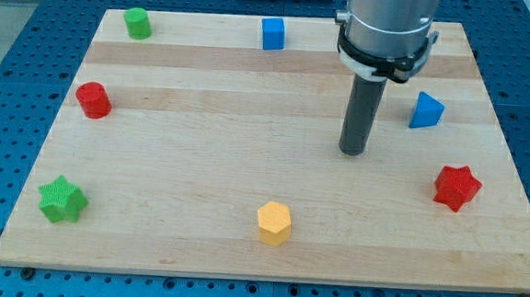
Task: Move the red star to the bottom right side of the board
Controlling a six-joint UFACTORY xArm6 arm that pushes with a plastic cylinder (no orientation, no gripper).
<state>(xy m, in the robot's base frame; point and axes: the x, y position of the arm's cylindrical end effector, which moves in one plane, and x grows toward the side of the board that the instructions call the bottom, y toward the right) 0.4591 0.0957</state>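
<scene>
The red star (456, 187) lies on the wooden board (200, 163) near the view's right edge, a little below the middle. My tip (352, 152) stands on the board up and to the left of the red star, well apart from it. A blue triangular block (425, 111) sits to the right of the rod, above the red star.
A blue cube (272, 33) and a green cylinder (138, 22) sit along the view's top. A red cylinder (93, 99) is at the left. A green star (62, 200) is at the bottom left. A yellow hexagon (274, 223) is at the bottom centre.
</scene>
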